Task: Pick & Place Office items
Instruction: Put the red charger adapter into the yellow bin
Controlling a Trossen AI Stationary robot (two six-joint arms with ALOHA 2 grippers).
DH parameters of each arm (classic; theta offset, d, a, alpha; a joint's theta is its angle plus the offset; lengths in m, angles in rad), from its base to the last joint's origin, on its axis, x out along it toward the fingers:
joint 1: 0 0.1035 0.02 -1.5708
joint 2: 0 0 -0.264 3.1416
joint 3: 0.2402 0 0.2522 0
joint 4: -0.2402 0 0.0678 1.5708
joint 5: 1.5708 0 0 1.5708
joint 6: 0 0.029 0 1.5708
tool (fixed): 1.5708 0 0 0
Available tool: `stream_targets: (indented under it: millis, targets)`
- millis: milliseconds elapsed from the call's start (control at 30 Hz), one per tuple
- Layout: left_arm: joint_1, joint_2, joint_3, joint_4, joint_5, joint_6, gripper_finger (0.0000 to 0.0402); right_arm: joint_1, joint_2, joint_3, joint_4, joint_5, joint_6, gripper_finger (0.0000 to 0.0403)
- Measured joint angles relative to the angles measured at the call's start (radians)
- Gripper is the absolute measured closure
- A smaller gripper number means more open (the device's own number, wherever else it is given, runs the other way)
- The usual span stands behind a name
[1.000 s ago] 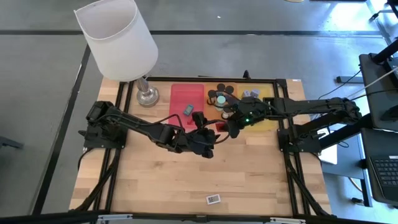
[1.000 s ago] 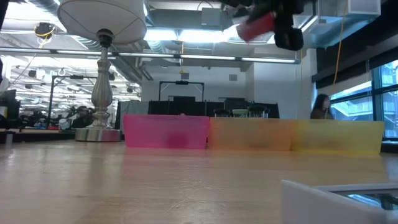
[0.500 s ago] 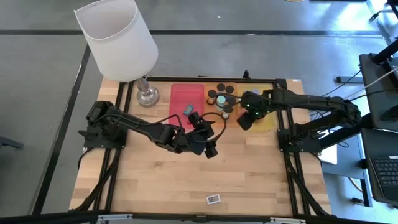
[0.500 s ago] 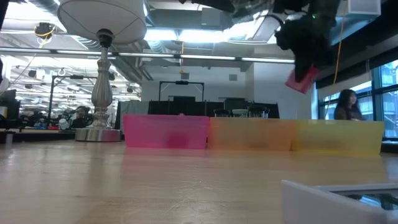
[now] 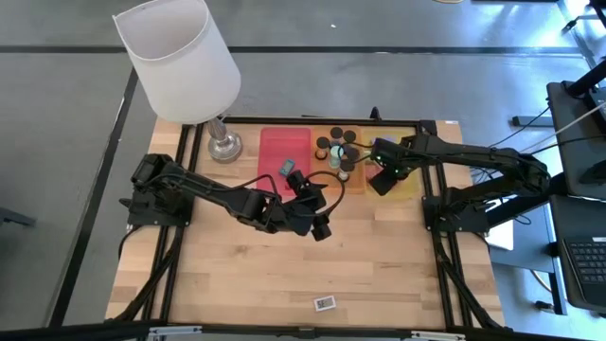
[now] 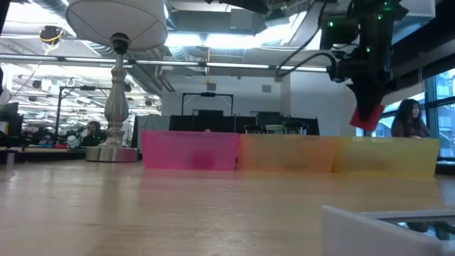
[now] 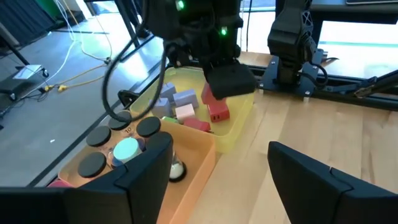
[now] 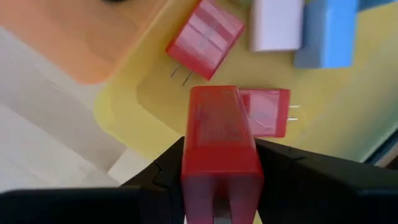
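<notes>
Behind the pale wooden table (image 5: 284, 275): open office hall, ceiling lights, desks, white-shaded lamp (image 5: 180, 57) at the far corner. Risk noted: red flat plastic block (image 8: 221, 140) held high over the yellow plastic tray (image 8: 124, 106), close to the near rim; if let go at this height, likely to bounce off the two red blocks (image 8: 205, 38) already lying there, or tip over the rim onto the table. Second risk: crowding, since white and blue blocks (image 8: 329, 31) fill the far part. Right pincer (image 5: 381, 180): closed firmly on the red block, one dark finger (image 8: 168, 171) at each side, block end protruding forward. Left pincer (image 5: 319, 227): hanging over mid-table beside the orange plastic tray (image 7: 196, 168), fingers spread wide, nothing held, nothing touched.
</notes>
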Motion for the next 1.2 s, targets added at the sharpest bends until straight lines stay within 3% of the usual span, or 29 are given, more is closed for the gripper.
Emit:
stream_targets:
  millis: [833,1200]
  targets:
    - [0.0,0.0,0.0,0.008,0.0,0.0,0.0148,-0.009,0.0,-0.28,0.312,-0.061,0.085,0.0276]
    - [0.0,0.0,0.0,0.008,0.0,0.0,0.0149,-0.009,0.0,-0.285,0.356,-0.054,0.091,0.021]
